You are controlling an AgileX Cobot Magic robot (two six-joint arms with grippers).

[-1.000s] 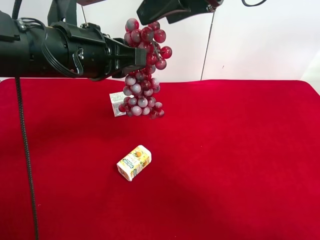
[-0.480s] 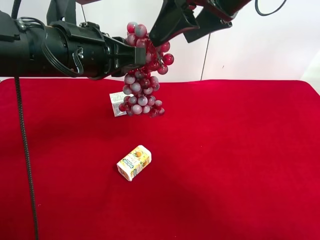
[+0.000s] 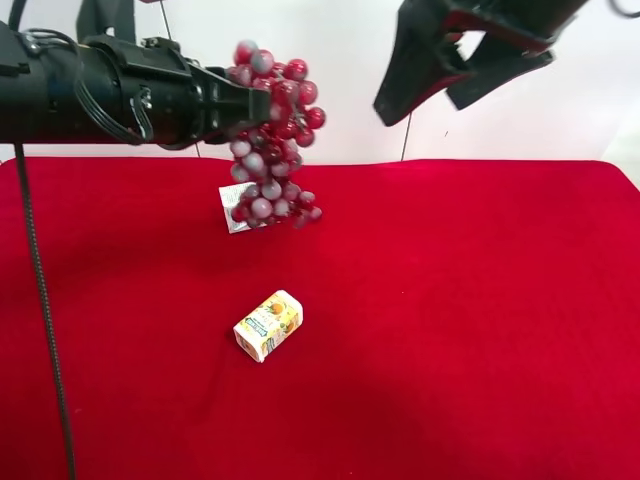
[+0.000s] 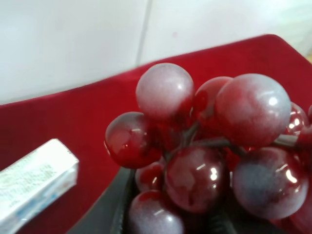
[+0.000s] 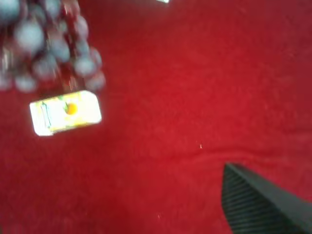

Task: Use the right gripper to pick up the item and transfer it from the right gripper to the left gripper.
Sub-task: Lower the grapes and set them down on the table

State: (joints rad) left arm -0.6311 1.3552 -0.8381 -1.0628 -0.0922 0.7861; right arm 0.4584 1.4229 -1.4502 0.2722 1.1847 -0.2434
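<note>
The bunch of grapes (image 3: 268, 140) hangs in the upper left of the exterior high frame, above the red cloth (image 3: 480, 300) and touching nothing on it, with its top clamped in the left gripper (image 3: 262, 100). That is the black cable-wrapped arm reaching in from the frame's left, and the left wrist view confirms it, with berries and stem (image 4: 204, 144) sitting right in the dark jaw. The right gripper (image 3: 420, 100) stands in the upper right of that frame, fingers spread wide and holding nothing, well apart from the bunch. Its own camera catches only one ribbed finger (image 5: 263, 207). By the look of it the hand-over is made, so the job now is to hold what has been taken. A firm clamp on the stem and upper berries is wanted, with no sudden wrist moves, because a long hanging cluster will swing and could slip out. The right arm should leave upward and outward, away from the dangling lower grapes. As for writing, the yellow-white carton (image 3: 268, 325) at lower centre shows an orange fruit picture and a bluish patch, but no word can be read. The white-blue carton (image 3: 232, 208), half hidden behind the bunch, bears faint grey print in the left wrist view (image 4: 34, 187) that is too blurred to read.
</note>
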